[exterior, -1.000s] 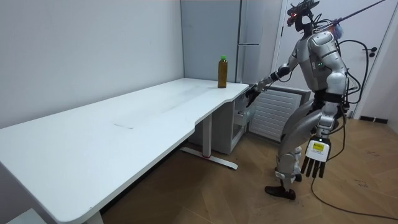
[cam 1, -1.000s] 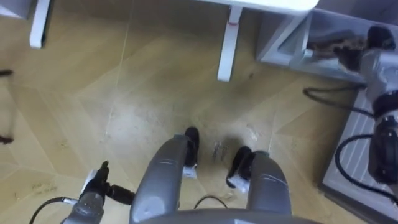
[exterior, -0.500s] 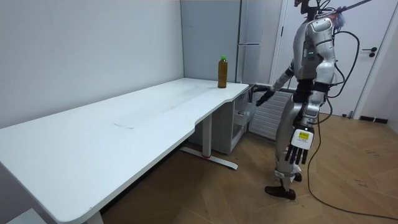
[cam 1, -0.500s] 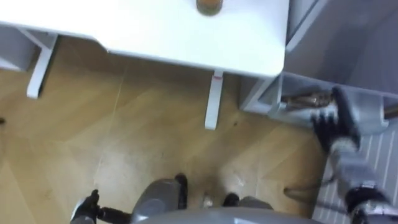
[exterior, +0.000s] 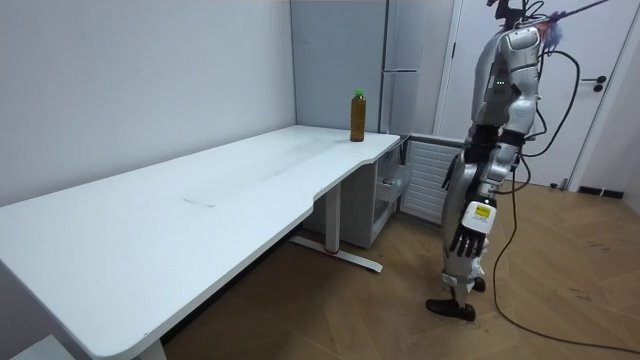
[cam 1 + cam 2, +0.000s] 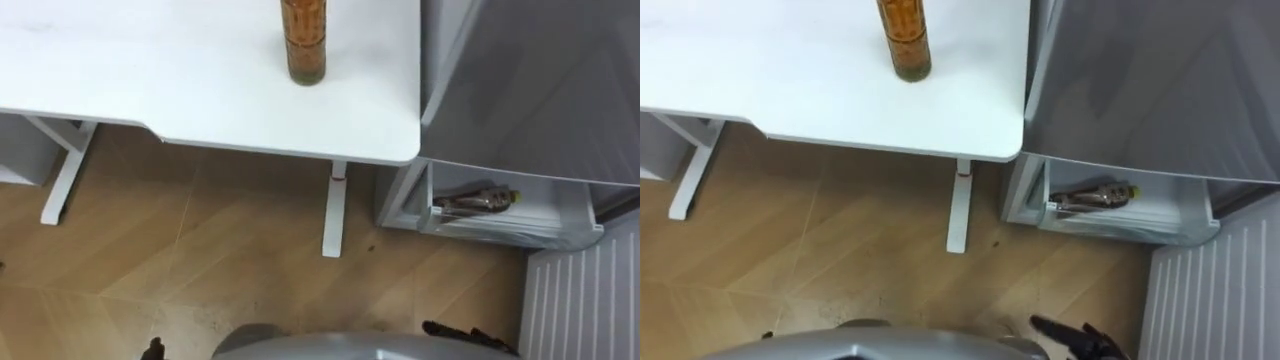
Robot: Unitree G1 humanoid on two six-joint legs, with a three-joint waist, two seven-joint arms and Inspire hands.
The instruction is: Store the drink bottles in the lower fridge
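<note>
My left robot hand (image 5: 468, 232) hangs at the robot's side with its fingers slack and empty. The right robot hand (image 6: 1080, 340) shows low in the eye view, over the floor, fingers stretched out and holding nothing.

The robot stands upright at the table's end, just beside the fridge (image 6: 530, 90). Its lower drawer (image 6: 510, 225) is pulled out, and one bottle (image 6: 478, 200) lies on its side inside.

The second bottle (image 6: 303, 40), the one left to move, stands upright on the table (image 6: 150, 90) near the corner next to the fridge, well apart from both hands. It holds an amber drink under a green cap (image 5: 357, 91).

I judge it full, so fairly heavy for its size, and stiff enough to squeeze firmly without crushing. The plastic wall is probably smooth and could slip in a loose hold. I would wrap the fingers round the middle of the body, below the shoulder, thumb opposite. A tall narrow bottle tips easily, so I would come in level from the side and not nudge the top.
</note>
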